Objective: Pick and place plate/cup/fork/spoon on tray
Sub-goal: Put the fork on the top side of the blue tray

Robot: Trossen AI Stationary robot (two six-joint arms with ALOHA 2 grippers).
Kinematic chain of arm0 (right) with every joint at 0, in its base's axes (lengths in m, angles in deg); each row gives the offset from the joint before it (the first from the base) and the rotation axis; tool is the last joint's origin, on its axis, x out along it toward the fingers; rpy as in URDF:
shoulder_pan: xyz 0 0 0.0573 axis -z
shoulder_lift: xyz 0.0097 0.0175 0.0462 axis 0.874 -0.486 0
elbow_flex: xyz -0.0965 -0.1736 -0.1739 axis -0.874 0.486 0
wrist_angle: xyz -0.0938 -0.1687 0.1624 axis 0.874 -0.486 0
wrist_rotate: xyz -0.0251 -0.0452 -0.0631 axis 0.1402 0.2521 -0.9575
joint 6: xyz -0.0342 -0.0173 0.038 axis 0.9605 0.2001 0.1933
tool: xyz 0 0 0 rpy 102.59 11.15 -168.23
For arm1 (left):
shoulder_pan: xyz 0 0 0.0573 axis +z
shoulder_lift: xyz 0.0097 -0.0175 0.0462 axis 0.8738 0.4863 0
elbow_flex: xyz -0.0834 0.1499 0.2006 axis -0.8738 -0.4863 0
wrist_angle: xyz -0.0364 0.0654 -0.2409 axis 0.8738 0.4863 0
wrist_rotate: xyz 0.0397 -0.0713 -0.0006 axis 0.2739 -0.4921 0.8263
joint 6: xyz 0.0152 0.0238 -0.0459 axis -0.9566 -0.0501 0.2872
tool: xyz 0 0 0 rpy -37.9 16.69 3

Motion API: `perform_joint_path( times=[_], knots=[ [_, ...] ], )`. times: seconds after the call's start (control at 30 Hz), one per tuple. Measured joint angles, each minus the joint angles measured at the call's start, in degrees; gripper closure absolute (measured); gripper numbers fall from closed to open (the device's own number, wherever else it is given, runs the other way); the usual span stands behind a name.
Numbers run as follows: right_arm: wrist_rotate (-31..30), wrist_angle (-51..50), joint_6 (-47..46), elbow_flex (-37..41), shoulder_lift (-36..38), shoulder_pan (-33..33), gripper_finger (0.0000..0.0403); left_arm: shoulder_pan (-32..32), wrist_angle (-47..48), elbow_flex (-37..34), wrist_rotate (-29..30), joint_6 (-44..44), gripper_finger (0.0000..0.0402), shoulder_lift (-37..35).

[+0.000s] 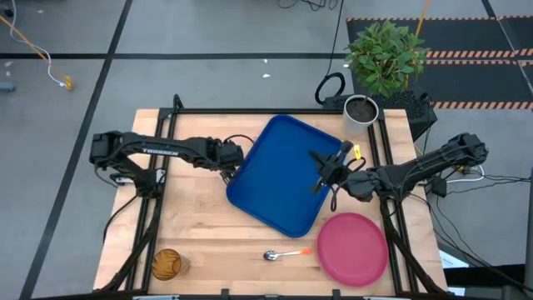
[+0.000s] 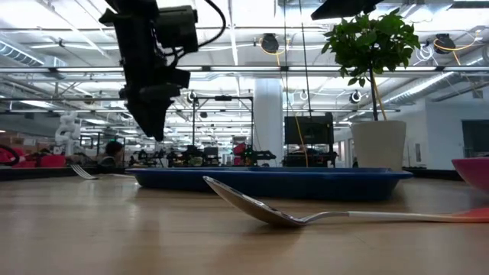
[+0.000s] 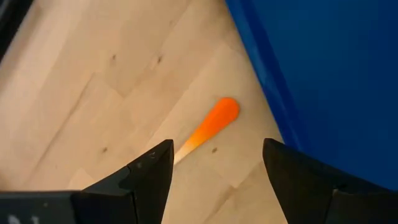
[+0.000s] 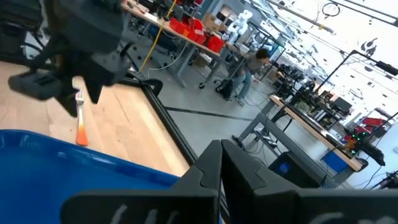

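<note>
A: Containers?
B: One blue tray [image 1: 283, 175], tilted on the wood surface [image 1: 200, 225], rounded corners, raised rim, nothing lying in it. One amber ribbed cup [image 1: 166, 264] at the near left corner, contents can't tell. One white pot [image 1: 361, 110] with dark soil at the far right corner, leafy plant [image 1: 386, 48] behind it.

A: Counts?
B: One plate [image 1: 353, 247], one spoon [image 1: 286, 253], one fork [image 3: 208, 127], one cup, one tray.

A: Looks and places?
B: Plate is round, pink-red, on the surface just beside the tray's near right corner. Spoon has a silver bowl and orange handle, lies between cup and plate, near the tray's front edge. Fork: orange handle on the wood just beside the tray's left edge; tines show in the right wrist view.

A: Hands?
B: Left hand [image 3: 214, 165] sits right above the fork handle, fingers part open, holding nothing. Right hand [image 1: 321, 172] is over the tray's right part, fingers together, nothing held.
</note>
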Motion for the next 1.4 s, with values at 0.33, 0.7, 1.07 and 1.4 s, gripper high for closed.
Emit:
perform_joint_path(
  times=[0.33, 0.7, 1.07, 1.4],
  knots=[
    [0.02, -0.05, -0.28, 0.00, 0.07, 0.00, 0.0403, 0.16, -3.82, 0.00, 0.04, -1.05, 0.0151, 4.66],
    [0.02, -1.36, -1.66, 0.02, 0.07, 0.02, 0.0403, 0.56, 0.16, -1.38, 4.22, -13.42, 0.0151, 4.53],
    [0.02, -1.36, -1.68, 0.02, 0.07, -0.17, 0.0403, 2.85, -1.14, -8.40, 4.14, -23.72, 0.0151, 4.51],
    [0.03, -1.33, -1.86, 0.02, 0.07, -0.17, 0.0403, 5.61, -3.53, -9.81, 4.19, -26.72, 0.0151, 4.51]
  ],
)
